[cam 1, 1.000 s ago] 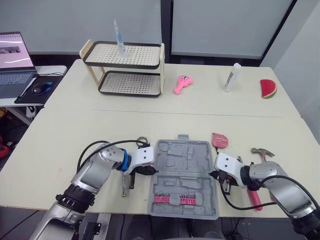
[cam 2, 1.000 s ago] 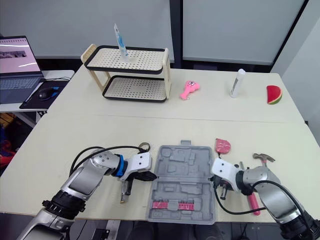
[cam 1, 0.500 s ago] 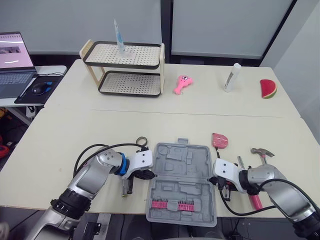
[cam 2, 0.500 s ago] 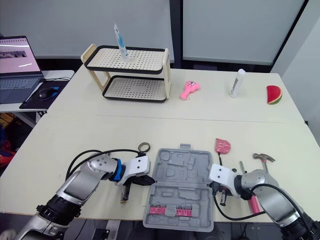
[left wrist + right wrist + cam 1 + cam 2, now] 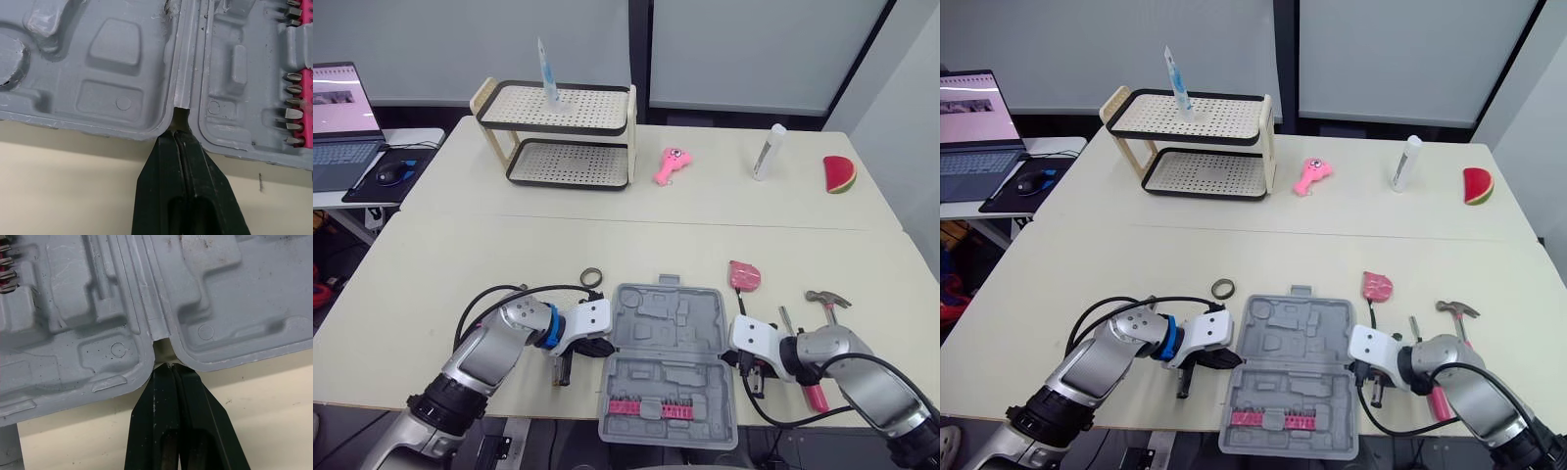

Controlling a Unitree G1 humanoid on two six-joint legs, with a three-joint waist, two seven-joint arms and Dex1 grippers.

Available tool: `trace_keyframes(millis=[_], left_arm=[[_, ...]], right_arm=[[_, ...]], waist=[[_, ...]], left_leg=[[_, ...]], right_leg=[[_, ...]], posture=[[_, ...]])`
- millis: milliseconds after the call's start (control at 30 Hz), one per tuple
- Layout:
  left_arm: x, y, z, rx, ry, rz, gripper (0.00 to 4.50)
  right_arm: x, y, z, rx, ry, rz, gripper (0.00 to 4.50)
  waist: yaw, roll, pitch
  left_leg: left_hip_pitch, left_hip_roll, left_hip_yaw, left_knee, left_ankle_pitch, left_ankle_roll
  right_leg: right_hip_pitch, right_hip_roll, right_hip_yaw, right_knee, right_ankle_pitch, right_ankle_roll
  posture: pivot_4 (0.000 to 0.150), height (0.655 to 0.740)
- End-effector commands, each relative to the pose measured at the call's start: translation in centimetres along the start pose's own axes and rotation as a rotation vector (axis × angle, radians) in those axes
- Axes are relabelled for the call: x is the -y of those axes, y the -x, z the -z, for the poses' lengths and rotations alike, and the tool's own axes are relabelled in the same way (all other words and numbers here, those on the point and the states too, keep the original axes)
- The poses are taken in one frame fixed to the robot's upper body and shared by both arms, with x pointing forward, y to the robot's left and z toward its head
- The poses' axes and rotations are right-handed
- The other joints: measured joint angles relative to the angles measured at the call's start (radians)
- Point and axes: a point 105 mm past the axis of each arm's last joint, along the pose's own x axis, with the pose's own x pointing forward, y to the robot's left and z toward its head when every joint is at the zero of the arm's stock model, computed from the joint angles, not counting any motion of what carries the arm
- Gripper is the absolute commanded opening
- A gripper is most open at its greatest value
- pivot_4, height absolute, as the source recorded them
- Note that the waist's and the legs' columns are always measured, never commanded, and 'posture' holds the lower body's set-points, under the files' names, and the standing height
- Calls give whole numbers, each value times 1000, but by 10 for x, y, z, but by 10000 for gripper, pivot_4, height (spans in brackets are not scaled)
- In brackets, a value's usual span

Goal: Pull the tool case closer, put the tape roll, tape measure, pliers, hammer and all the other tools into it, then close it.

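The grey tool case lies open near the table's front edge, with a pink strip of bits in its front half. My left gripper is shut, its tips set in the hinge notch on the case's left side. On the right side my right gripper is shut too, tips in the other hinge notch. The tape roll lies behind the case's left corner and the pink tape measure behind its right corner. The hammer lies beside my right arm. A dark-handled tool lies left of the case.
At the back left stands a two-tier rack with a tube on top. A pink toy, a white bottle and a watermelon slice sit along the far side. A laptop is on a side desk at left.
The case has slid toward the table's front edge together with both grippers. The tape roll, once partly hidden behind my left gripper, shows in full. The other tools stayed put.
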Motion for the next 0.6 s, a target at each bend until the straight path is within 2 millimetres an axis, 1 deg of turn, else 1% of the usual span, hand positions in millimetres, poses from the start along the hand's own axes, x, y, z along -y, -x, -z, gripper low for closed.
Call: trace_keyframes(millis=[33,600], left_arm=[[10,-6,-12,44,-42,47,0],[15,-6,-12,36,-38,68,0]], right_arm=[[-9,2,-15,50,53,-36,244],[-15,2,-11,28,46,-64,244]], waist=[[0,0,0],[2,0,0]], left_leg=[[0,0,0,0,0,0],[0,0,-1,0,0,0]], right_leg=[[0,0,0,0,0,0],[2,0,-1,-2,0,0]], posture=[[1500,7350],[1500,7350]])
